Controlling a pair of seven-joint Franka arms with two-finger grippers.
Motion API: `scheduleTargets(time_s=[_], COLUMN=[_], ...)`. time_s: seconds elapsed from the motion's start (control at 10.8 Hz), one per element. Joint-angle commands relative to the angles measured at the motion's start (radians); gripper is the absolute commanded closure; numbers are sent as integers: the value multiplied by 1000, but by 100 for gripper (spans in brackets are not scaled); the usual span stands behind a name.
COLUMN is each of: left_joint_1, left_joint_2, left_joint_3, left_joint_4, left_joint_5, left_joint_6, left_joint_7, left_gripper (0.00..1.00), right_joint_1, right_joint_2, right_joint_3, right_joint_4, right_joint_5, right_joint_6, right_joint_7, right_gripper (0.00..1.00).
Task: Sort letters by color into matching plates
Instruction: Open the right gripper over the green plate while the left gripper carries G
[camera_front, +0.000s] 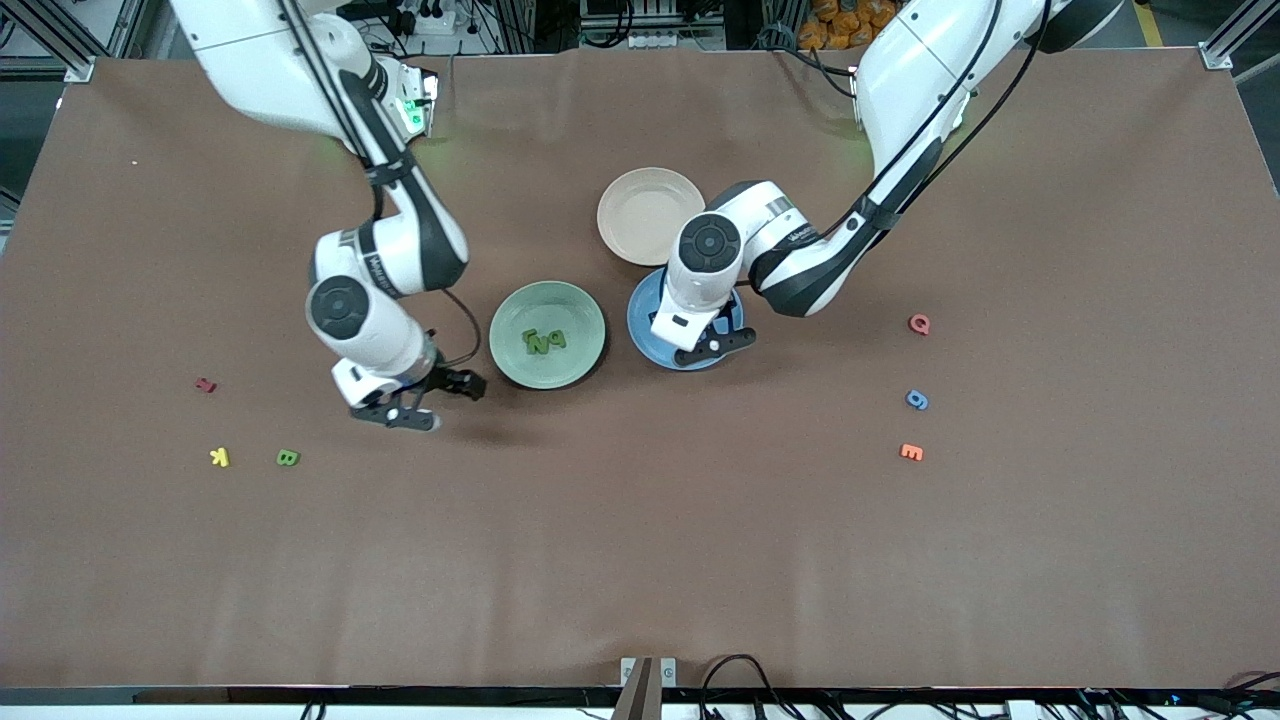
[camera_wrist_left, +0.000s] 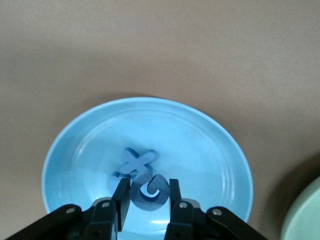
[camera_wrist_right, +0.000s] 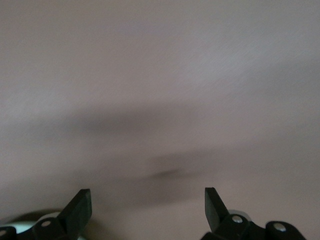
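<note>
My left gripper (camera_front: 712, 345) hangs low over the blue plate (camera_front: 642, 318), shut on a curled blue letter (camera_wrist_left: 148, 192) that lies flat between the fingers (camera_wrist_left: 121, 196). Other blue letters (camera_wrist_left: 137, 162) lie in that blue plate (camera_wrist_left: 75, 145). The green plate (camera_front: 580, 312) beside it holds green letters (camera_front: 543, 341). My right gripper (camera_front: 437, 400) is over bare table next to the green plate, toward the right arm's end, open and holding nothing (camera_wrist_right: 147, 205). A green letter B (camera_front: 287, 457) and a blue letter (camera_front: 916, 399) lie loose on the table.
A beige plate (camera_front: 650, 215) sits farther from the front camera, touching the blue plate's rim. A yellow K (camera_front: 219, 457) and a red letter (camera_front: 205, 384) lie near the green B. A red Q (camera_front: 918, 323) and an orange E (camera_front: 910, 452) flank the loose blue letter.
</note>
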Motion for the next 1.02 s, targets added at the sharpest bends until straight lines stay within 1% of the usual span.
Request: scheduleTargets(time_s=[0.0,0.09,0.28,0.46,0.65,0.74,0.83,0.92], left_joint_1=[-36,-45,-54,-70,-89,-90,-88,-90], left_joint_2=[33,34,43,51,53,53,53,53], left_joint_3=[17,25,33,37,59,60,62,63], left_joint_4=[44,45,52,59,61,62,62,64], left_joint_5=[0,-2,-2,-2,-2,-2,-2,-2], left_joint_6=[10,19,26,26,26,26,26,28], left_joint_7=[-38,-39,-64,-68,-81,-81,-79,-79], left_gripper=[100,100,100,100,100,86,54,17], right_joint_1=[-125,-160,-252,-311,-364,-390,-413,-437], right_joint_2=[2,9,19,34,62,72,83,89], right_joint_3=[22,25,49,62,78,97,108,120], right_joint_4=[30,34,34,37,59,66,74,80], right_joint_5=[-34,-54,-125,-152,-197,-214,-228,-238], right_joint_6=[-18,-18,-17,-8,-2,-2,1,3], right_joint_7=[-106,-134,-182,-245,-257,-257,-257,-257], right_gripper=[0,0,0,0,0,0,0,0])
